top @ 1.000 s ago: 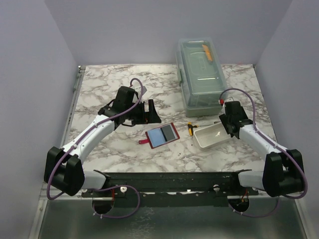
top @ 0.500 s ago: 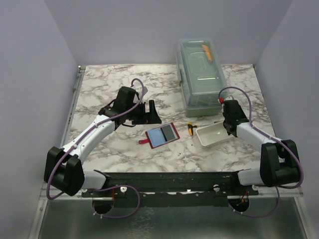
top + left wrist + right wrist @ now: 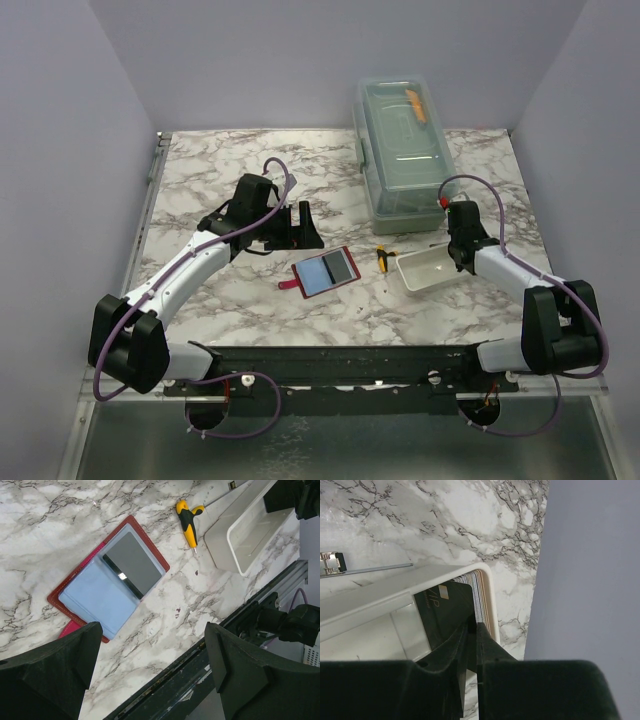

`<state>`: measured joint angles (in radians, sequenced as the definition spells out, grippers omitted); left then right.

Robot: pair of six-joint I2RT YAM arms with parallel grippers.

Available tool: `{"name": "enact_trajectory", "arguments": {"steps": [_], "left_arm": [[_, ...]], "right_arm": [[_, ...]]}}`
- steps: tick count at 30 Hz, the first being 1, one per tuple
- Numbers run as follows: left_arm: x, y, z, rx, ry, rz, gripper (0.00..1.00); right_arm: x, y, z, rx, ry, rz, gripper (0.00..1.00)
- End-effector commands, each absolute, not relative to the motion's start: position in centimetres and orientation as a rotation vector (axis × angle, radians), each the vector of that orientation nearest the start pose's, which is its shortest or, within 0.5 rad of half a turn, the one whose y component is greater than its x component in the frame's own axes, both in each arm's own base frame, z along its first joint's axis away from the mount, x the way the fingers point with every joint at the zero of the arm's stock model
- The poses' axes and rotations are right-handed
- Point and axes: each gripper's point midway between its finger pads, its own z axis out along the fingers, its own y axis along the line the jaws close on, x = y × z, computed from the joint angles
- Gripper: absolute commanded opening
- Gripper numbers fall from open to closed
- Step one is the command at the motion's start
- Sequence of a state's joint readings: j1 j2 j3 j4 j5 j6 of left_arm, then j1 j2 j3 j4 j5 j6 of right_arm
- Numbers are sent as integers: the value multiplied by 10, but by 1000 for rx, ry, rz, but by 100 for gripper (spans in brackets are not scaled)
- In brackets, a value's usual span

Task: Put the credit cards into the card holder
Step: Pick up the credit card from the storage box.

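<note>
The red card holder (image 3: 326, 270) lies open on the marble table, showing blue pockets (image 3: 95, 592) and a dark card (image 3: 132, 565) in one of them. My left gripper (image 3: 300, 225) hovers just behind it, open with nothing between the jaws (image 3: 152, 655). My right gripper (image 3: 460, 258) reaches into the right end of the white tray (image 3: 420, 275). Its jaws (image 3: 474, 625) are pinched on the edge of a black credit card (image 3: 445, 615). That card stands at the front of several upright cards (image 3: 480, 595) leaning against the tray's end wall.
A yellow-and-black screwdriver (image 3: 383, 258) lies between the card holder and the tray. A clear plastic box (image 3: 403, 150) stands at the back, behind the tray. The purple side wall (image 3: 590, 555) rises close to the right of the tray.
The right gripper has shifted slightly at the tray's right end and closed its jaws on the black card. The left arm and the card holder have not moved.
</note>
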<state>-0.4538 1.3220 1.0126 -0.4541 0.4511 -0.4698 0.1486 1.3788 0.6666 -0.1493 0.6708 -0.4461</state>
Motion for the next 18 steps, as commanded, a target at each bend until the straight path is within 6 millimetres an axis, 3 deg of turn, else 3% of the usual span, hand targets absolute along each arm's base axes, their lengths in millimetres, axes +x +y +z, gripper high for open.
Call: {"name": "enact_trajectory", "arguments": {"steps": [1,6,18], "left_arm": [[263,-231,169,238,2435,-947,91],[263,-231,168,239,2436,-944,91],[263,-233,163,238,2450,-957,91]], "right_arm": [[313,-74,80,-383,2390,-898,10],[306,-69,76,-372,2451,-846,0],[287,-53,84,-318,2536,-684,0]]}}
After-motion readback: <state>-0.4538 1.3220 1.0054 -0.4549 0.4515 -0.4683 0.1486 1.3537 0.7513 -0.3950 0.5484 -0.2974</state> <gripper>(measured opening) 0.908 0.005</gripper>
